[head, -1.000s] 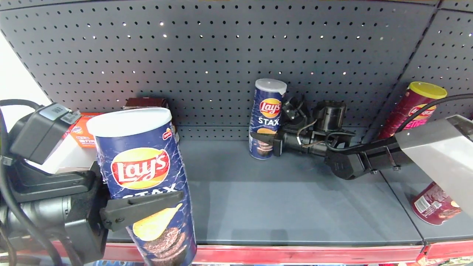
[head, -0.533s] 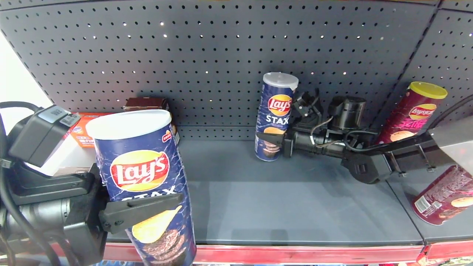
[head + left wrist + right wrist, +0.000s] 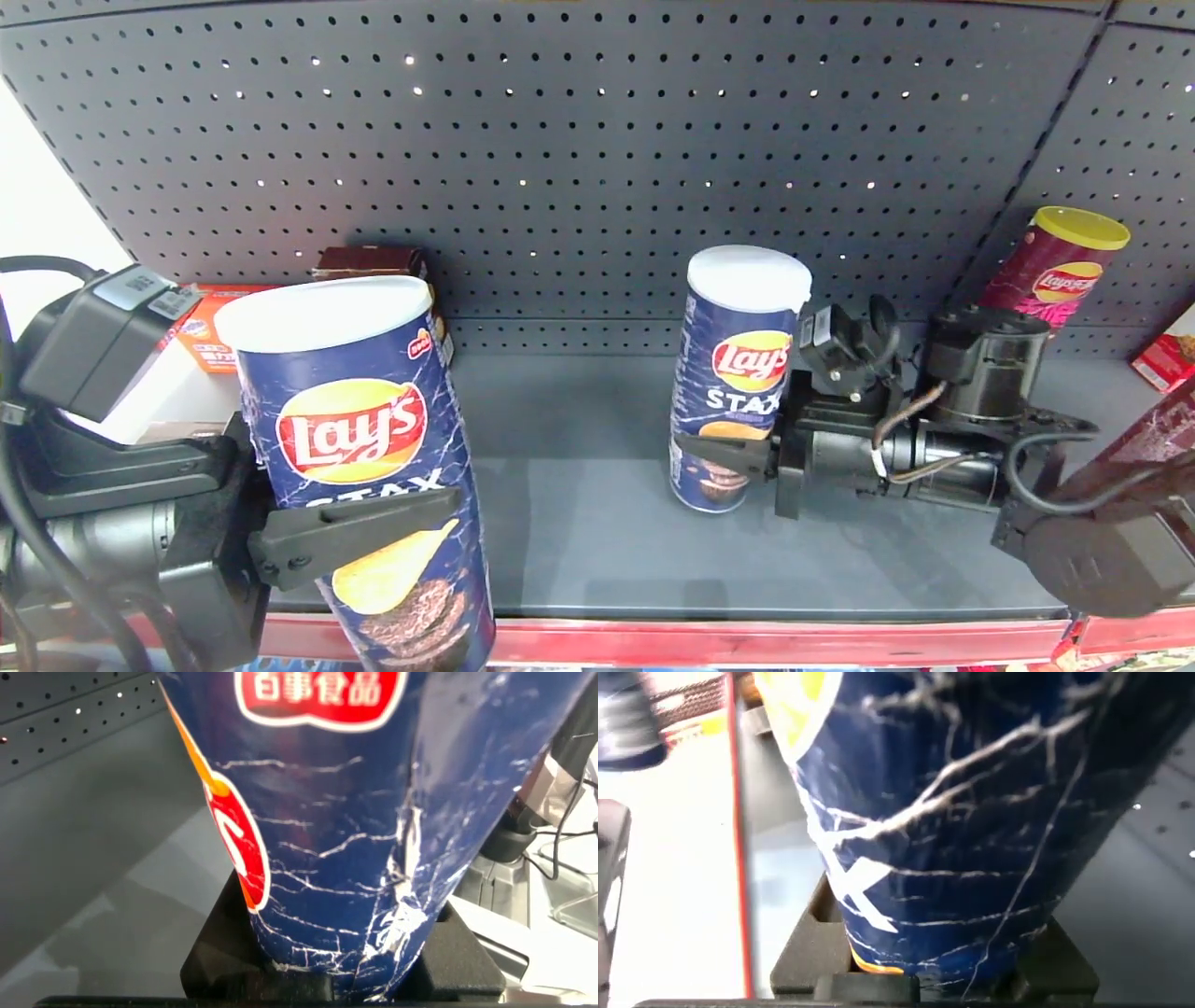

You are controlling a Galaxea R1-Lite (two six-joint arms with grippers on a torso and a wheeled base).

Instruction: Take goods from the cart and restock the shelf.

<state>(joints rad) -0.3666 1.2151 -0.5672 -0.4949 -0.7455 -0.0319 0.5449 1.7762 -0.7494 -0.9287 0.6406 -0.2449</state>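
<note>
The right jaws were clenched on the right-hand blue canister (image 3: 738,373), gripping it low on its body from the robot's right side, with the right arm (image 3: 934,448) stretched in over the shelf (image 3: 579,551). That canister stood nearly upright, lid up, about midway across the shelf and well forward of the pegboard (image 3: 560,140). Its base was at or just above the shelf; whether it touched could not be told.

The left jaws were closed on the left-hand blue canister (image 3: 359,448), one finger crossing its lower front. This one also stood lid up and leaned slightly. It hung at the front left, with its base over the red front lip (image 3: 747,644) rather than over the shelf itself.

The placing seemed to turn on the right-hand blue canister's long axis. It was already close to vertical with the shelf straight beneath it, so a short drop and a release would likely set it down. The right arm looked much nearer to finishing than the left arm (image 3: 112,523). The left one would need to carry its load inward and to the right, into the bare stretch between the two canisters.

A maroon canister (image 3: 1050,266) with a yellow lid stood at the back right. An orange box (image 3: 210,336) and a brown box (image 3: 369,261) sat at the back left.
</note>
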